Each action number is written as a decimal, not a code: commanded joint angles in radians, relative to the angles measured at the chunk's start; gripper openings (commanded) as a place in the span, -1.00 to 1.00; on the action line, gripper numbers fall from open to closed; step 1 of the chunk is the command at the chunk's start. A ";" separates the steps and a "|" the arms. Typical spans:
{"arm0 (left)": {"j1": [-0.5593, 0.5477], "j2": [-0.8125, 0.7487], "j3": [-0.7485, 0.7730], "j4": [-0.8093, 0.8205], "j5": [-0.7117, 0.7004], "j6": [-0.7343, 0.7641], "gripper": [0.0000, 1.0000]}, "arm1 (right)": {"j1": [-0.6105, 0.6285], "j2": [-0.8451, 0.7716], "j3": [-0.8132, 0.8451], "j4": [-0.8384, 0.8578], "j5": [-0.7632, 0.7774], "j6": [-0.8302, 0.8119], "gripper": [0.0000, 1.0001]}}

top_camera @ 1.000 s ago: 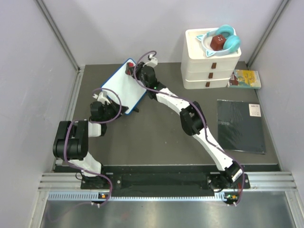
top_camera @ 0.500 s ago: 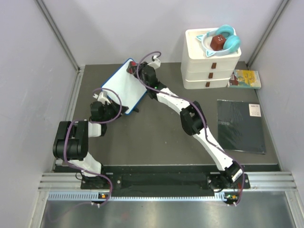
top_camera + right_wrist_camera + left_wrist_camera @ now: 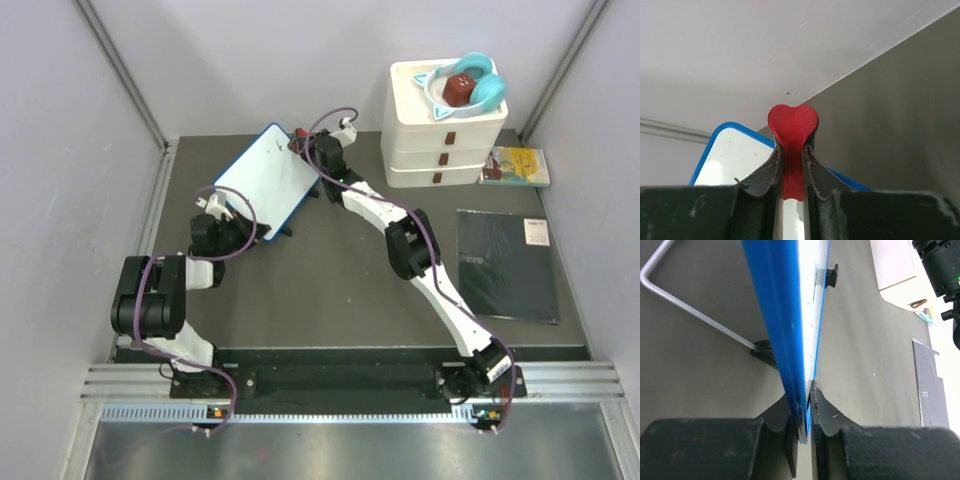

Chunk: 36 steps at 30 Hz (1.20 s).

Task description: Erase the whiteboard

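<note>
The whiteboard (image 3: 262, 178), white with a thin blue frame, stands tilted at the back left of the table; its face shows a few small dark marks. My left gripper (image 3: 224, 203) is shut on its lower left edge, and in the left wrist view the blue frame (image 3: 780, 315) runs between the fingers of the left gripper (image 3: 807, 390). My right gripper (image 3: 303, 143) is at the board's upper right edge, shut on a red heart-shaped eraser (image 3: 792, 122). In the right wrist view the right gripper (image 3: 792, 148) has the board's corner (image 3: 735, 155) behind it.
A white drawer stack (image 3: 445, 135) at the back right carries teal headphones (image 3: 470, 80). A yellow booklet (image 3: 518, 165) lies beside it, and a flat black pad (image 3: 508, 262) lies on the right. Grey walls close in both sides. The board's wire stand (image 3: 690, 310) shows behind it.
My right gripper has slid the red eraser down and to the right, from near the board's far top corner to its upper right edge. The left arm has stayed put.
</note>
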 commanded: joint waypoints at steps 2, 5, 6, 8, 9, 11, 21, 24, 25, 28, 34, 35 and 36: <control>-0.030 0.026 -0.064 -0.293 0.061 0.104 -1.00 | 0.030 -0.017 0.038 0.019 -0.045 -0.031 -1.00; -0.030 0.028 -0.064 -0.293 0.063 0.104 -1.00 | 0.046 -0.056 0.012 0.015 -0.070 -0.036 -1.00; -0.030 0.028 -0.064 -0.293 0.061 0.104 -1.00 | 0.052 -0.068 -0.033 0.019 -0.068 -0.034 -1.00; -0.032 0.026 -0.065 -0.293 0.061 0.104 -1.00 | 0.052 -0.097 -0.079 0.019 -0.079 -0.028 -1.00; -0.030 0.023 -0.067 -0.293 0.060 0.104 -1.00 | 0.052 -0.105 -0.118 0.017 -0.082 -0.022 -1.00; -0.030 0.020 -0.068 -0.293 0.058 0.104 -1.00 | 0.052 -0.110 -0.145 0.014 -0.109 -0.016 -1.00; -0.032 0.020 -0.068 -0.293 0.060 0.107 -1.00 | 0.069 -0.120 -0.157 0.037 -0.160 -0.045 -1.00; -0.030 0.020 -0.070 -0.293 0.058 0.107 -1.00 | 0.069 -0.140 -0.146 0.051 -0.142 -0.054 -1.00; -0.030 0.018 -0.070 -0.293 0.057 0.107 -1.00 | 0.069 -0.151 -0.148 0.058 -0.122 -0.056 -1.00; -0.030 0.015 -0.072 -0.293 0.057 0.107 -1.00 | 0.069 -0.146 -0.117 0.086 -0.083 -0.056 -1.00; -0.030 0.015 -0.075 -0.291 0.057 0.107 -1.00 | 0.076 -0.079 0.031 0.094 -0.021 -0.041 -1.00; -0.030 0.014 -0.075 -0.291 0.057 0.107 -1.00 | 0.078 -0.070 0.022 0.118 -0.013 -0.031 -1.00; -0.030 0.014 -0.075 -0.291 0.057 0.107 -1.00 | 0.082 -0.065 0.019 0.141 -0.005 -0.028 -1.00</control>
